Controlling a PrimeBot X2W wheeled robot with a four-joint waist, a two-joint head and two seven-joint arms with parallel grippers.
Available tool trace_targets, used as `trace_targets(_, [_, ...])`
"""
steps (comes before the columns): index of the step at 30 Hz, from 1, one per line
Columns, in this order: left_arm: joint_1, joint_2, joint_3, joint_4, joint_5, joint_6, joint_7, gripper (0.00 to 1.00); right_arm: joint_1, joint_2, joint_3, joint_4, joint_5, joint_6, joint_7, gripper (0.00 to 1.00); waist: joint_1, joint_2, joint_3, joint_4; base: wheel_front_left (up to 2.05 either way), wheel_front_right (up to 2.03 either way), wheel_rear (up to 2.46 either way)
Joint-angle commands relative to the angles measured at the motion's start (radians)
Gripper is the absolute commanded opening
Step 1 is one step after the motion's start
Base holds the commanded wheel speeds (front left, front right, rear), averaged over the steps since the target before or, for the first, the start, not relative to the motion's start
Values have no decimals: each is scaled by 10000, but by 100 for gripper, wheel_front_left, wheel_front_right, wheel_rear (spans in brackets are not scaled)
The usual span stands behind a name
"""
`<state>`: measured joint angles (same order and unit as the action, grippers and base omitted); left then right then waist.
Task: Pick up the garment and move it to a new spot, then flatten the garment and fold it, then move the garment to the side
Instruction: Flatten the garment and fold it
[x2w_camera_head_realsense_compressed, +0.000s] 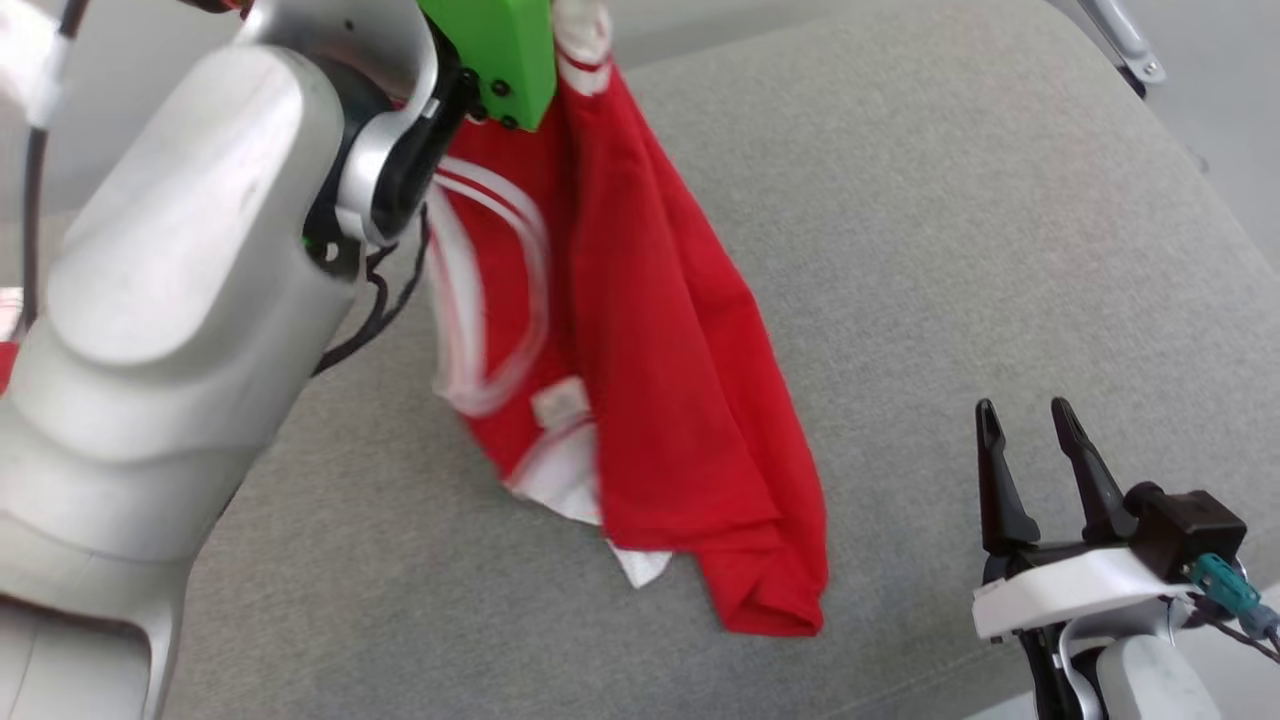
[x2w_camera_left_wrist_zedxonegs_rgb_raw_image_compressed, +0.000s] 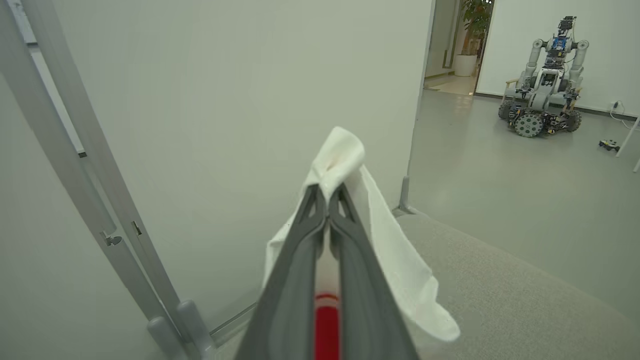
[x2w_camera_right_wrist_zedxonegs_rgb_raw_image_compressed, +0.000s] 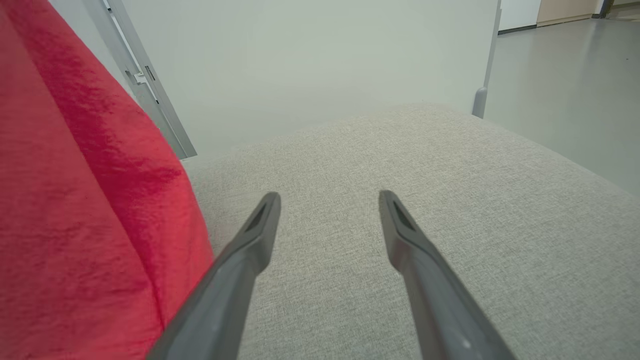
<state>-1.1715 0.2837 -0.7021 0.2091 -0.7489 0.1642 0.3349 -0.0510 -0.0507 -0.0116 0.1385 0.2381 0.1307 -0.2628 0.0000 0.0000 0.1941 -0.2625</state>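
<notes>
Garment (x2w_camera_head_realsense_compressed: 660, 380) is a red jersey-type thing with white stripes and white trim, and it's dangling from the left gripper (x2w_camera_left_wrist_zedxonegs_rgb_raw_image_compressed: 327, 192) over the far left part of the grey padded surface (x2w_camera_head_realsense_compressed: 950, 250). From the left wrist view the two fingers are pinched tight together on a white edge of the cloth. A floppy white fold pokes out past the tips, and a strip of red and white shows through the gap between the fingers lower down. In the head view the fabric hangs down from under the green housing (x2w_camera_head_realsense_compressed: 505, 50) on the left arm (x2w_camera_head_realsense_compressed: 180, 300), and its bunched lower end reaches toward the middle of the surface. It looks like that bottom corner rests on the padding, but I can't say for sure. The stripes are a bit blurry.

The right gripper (x2w_camera_head_realsense_compressed: 1024, 412) sits low at the near right, fingers spread fairly wide with nothing in them, just grey padding showing between. The red cloth is close by on its left, not touching as far as I can tell.

Far off on the floor (x2w_camera_left_wrist_zedxonegs_rgb_raw_image_compressed: 525, 190) there's another wheeled robot (x2w_camera_left_wrist_zedxonegs_rgb_raw_image_compressed: 545, 85).
</notes>
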Motion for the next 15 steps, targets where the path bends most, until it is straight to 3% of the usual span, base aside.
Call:
trace_targets(1, [-175,-69,-24,739,245,-43,-375,0,-204,-3,65,43,100,1,-31,100,0,0,856,-818,0,0,0])
trace_targets(2, [-261,-111,-59,1294,360,-126,-637,0,-272,-4,98,68,162,1,-31,100,0,0,962,-907,0,0,0])
trace_targets(3, [-275,-254,-91,1865,294,-415,-940,12,-392,2,180,87,223,1,-31,100,0,0,1097,-1036,0,0,0])
trace_targets(4, [-182,-372,36,2420,146,-438,-1171,26,-471,3,241,105,286,1,-31,100,0,0,1162,-1133,0,0,0])
trace_targets(6, [-76,-589,218,3280,-48,-723,-1825,61,-522,-6,306,164,329,1,-31,100,0,0,1252,-1310,0,0,0])
trace_targets(7, [97,-798,363,3755,-322,-850,-2054,100,-550,-7,302,172,360,1,-31,100,0,0,1271,-1369,0,0,0])
trace_targets(10, [456,-1083,448,4638,-561,-1292,-2702,100,-429,0,232,203,276,1,-31,100,0,0,1150,-1385,0,0,0])
trace_targets(15, [1845,-1312,458,4854,-742,-1490,-3891,100,3,-6,-62,290,-54,1,-31,100,0,0,516,-1211,0,0,0])
